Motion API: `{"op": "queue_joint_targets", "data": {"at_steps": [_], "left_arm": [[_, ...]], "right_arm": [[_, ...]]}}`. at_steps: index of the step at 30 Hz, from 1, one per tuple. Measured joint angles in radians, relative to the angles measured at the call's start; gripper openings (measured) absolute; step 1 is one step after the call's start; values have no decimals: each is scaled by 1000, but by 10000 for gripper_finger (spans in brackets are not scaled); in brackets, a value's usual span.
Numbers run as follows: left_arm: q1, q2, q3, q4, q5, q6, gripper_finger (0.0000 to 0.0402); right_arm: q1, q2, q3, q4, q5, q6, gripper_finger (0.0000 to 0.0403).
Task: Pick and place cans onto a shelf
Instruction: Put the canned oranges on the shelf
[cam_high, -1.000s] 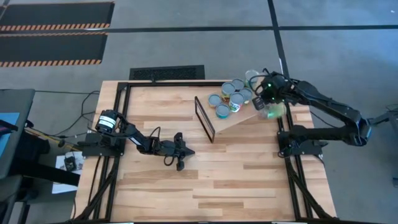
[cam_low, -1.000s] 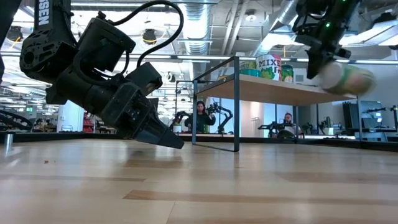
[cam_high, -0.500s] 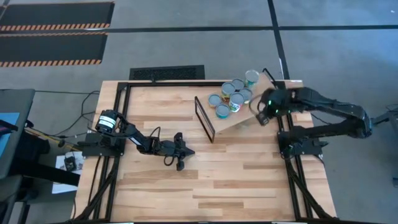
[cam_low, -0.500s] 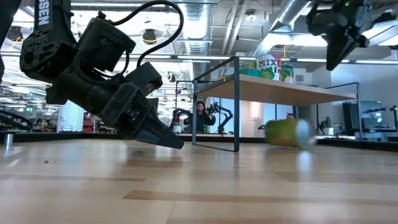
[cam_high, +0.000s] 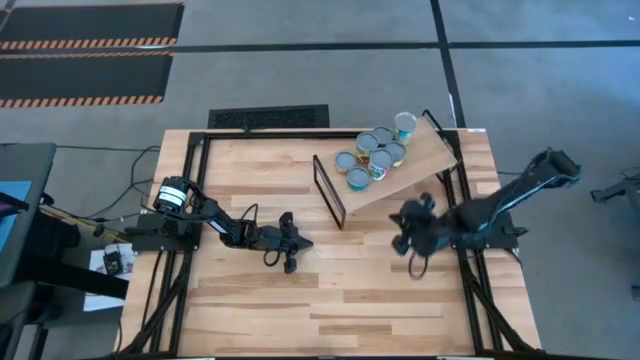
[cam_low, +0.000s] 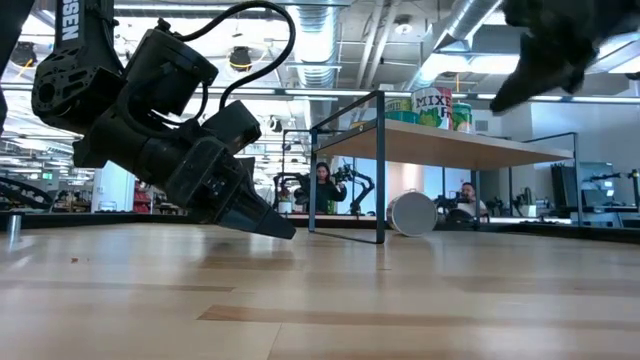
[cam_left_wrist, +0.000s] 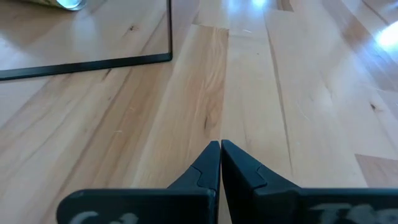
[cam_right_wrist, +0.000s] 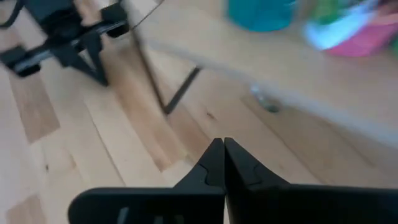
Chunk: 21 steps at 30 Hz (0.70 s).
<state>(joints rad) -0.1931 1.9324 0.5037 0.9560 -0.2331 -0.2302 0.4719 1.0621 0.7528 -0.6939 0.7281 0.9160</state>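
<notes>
1. Since a second ago, the can I had been carrying in the right gripper (cam_high: 404, 238) dropped off the shelf edge; it went from held, to falling, to lying on its side on the tabletop (cam_high: 300, 320) under the shelf (cam_high: 425, 155). My right arm swung down off the shelf toward the table.
2. The fallen can (cam_low: 412, 213) lay under the shelf board, round end toward the low camera. Seven more cans (cam_high: 375, 155) stood clustered upright on the shelf top.
3. My right gripper's fingers were pressed together and held nothing, hovering over the table near the shelf's front. The left gripper (cam_high: 288, 262) rested low over the table, well apart, fingers likewise closed and empty.
4. I judged the tin rigid and moderately light, with a smooth label and a curved wall that rolls freely while it lies flat. I would take it across the label, mid-body.
5. The shelf board overhead and its black frame (cam_high: 329, 190) would crowd a descent from above; approaching from the open side looked safer.
</notes>
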Motion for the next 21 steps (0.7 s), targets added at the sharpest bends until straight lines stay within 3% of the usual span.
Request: {"op": "queue_joint_targets", "data": {"at_steps": [5,9,14,21], "left_arm": [[0,0,0,1,-18,0,2],[6,0,0,2,-35,0,2],[9,0,0,3,-49,0,2],[9,0,0,-2,-60,1,2]], "right_arm": [[131,174,-157,296,182,61,9],[142,367,-217,498,309,130,31],[34,573,-207,595,413,132,89],[-172,720,-206,743,523,107,189]]}}
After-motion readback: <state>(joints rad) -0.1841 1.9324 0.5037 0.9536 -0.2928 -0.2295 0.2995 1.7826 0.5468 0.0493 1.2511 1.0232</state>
